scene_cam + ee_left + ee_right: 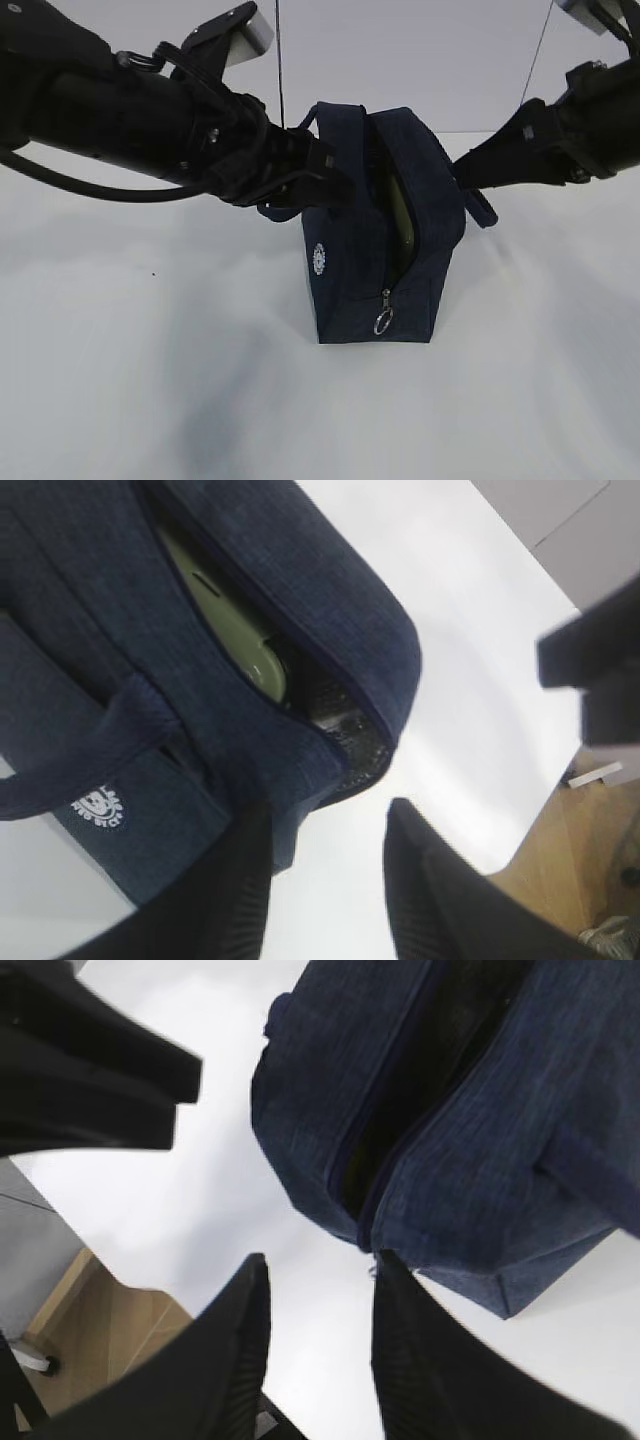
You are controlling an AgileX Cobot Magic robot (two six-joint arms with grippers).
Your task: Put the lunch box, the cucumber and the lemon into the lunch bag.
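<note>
While the lunch bag (385, 235) stands upright on the white table (150, 380), I have an arm at each flank of it, which I judge is meant to keep the zipper mouth spread for loading. My left gripper (335, 185) sits against the bag's left side near the top, beside a loop handle (60, 780); in the left wrist view its fingers (240, 880) stand partly apart with white table showing between them, one finger tip close to the fabric edge, so I cannot tell whether it pinches anything. My right gripper (465, 170) reaches to the bag's right upper side. In the right wrist view its fingers (235, 1345) are also partly apart with bare table between them, just short of the bag's corner, so it grips nothing I can see.

Through the open zipper I see the sage-green lid of the lunch box (235, 620) standing on edge inside, so that item is already stowed. The metal ring pull (383, 322) hangs low on the front end, meaning the zipper is run fully open. I see neither the cucumber nor the lemon anywhere; they may be deeper in the bag, hidden by shadow, or out of view.
</note>
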